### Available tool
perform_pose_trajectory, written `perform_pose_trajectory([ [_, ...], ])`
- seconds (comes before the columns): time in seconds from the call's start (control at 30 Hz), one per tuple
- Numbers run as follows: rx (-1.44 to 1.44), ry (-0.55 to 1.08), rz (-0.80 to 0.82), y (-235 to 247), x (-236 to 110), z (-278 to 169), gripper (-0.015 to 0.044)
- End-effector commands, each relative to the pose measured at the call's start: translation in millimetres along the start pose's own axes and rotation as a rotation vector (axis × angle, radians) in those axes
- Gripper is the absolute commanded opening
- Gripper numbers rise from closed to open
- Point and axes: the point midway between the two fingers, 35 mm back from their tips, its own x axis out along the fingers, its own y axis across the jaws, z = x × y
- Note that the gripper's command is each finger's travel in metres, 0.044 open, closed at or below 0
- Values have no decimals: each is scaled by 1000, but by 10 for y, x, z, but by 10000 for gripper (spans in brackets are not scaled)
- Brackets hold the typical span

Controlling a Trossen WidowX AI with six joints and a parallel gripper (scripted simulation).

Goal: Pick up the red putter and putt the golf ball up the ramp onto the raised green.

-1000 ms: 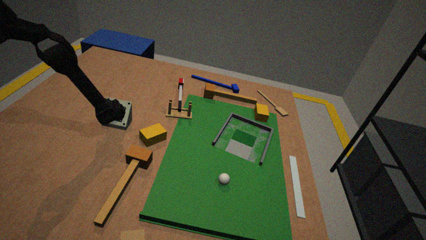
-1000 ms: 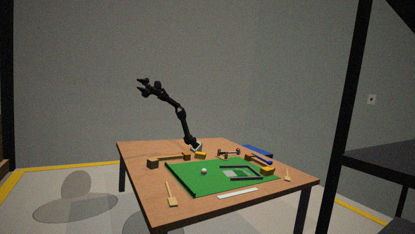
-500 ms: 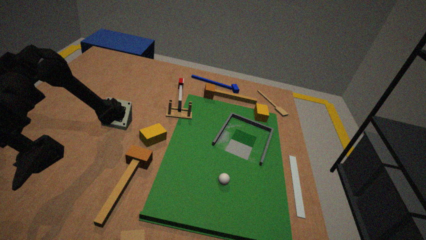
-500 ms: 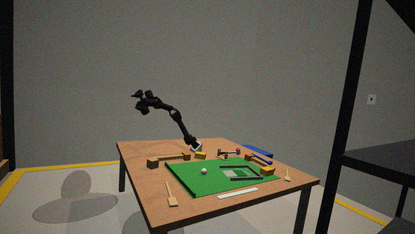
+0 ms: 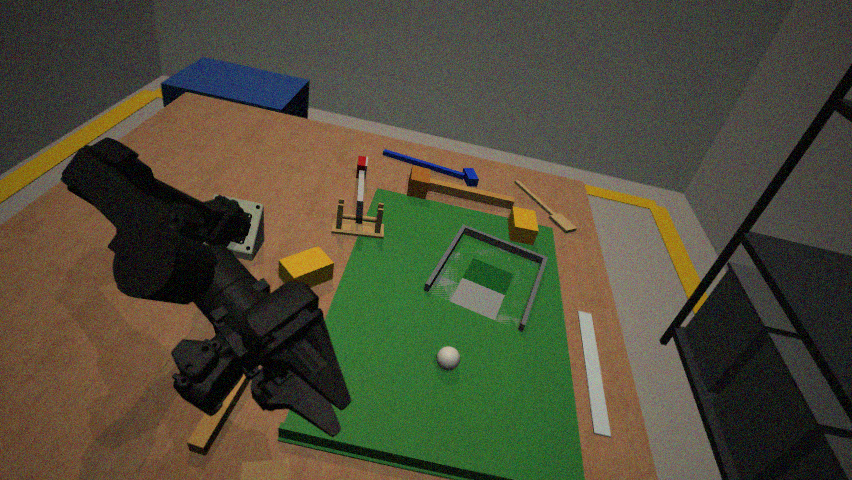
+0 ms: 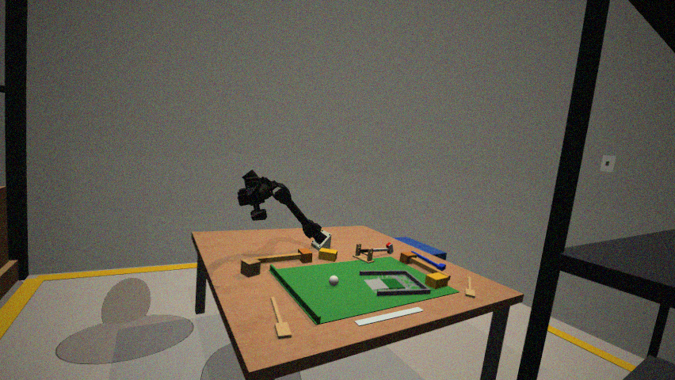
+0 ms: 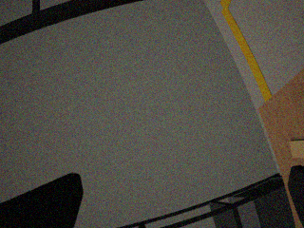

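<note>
The red putter lies with its red head [image 5: 362, 162] [image 6: 389, 245] pointing away from the green mat [image 5: 381, 310] [image 6: 306, 302]; its white shaft [image 5: 360, 186] leads to a dark grip end at a small wooden rack [image 5: 372, 233]. The white golf ball [image 5: 448, 357] [image 6: 333, 280] rests on the mat. Beyond it are a pale ramp [image 5: 478, 298] [image 6: 375, 285] and a darker green square [image 5: 488, 274] [image 6: 391, 283], with grey walls [image 5: 503, 241] on three sides. My gripper [image 5: 342, 417] [image 7: 188, 183] is open and empty, held high above the table, far from the putter. Its fingertips are indistinct in the exterior view.
A yellow block [image 5: 305, 265] [image 6: 327, 254] lies between the arm base and mat. A blue putter [image 5: 423, 162] [image 6: 427, 260] and blocks with a wooden beam [image 5: 471, 193] lie behind. A white strip [image 5: 594, 372] [image 6: 388, 317] lies beside the mat. The arm partly hides a wooden bar [image 5: 217, 417].
</note>
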Motion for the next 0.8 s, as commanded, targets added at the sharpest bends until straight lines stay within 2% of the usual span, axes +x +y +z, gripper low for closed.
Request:
perform_pose_trajectory([
  [0.0,-122,127,-55,-238,198,-503,440],
  [0.13,-282,284,-103,-532,339,-1136,440],
  [0.3,-499,473,-116,-863,356,-1895,440],
  [0.43,-608,572,-112,-1032,309,-2276,440],
  [0.6,-792,758,-97,-1358,140,-2918,440],
  [0.77,-1002,972,-46,-1723,-180,-3584,440],
])
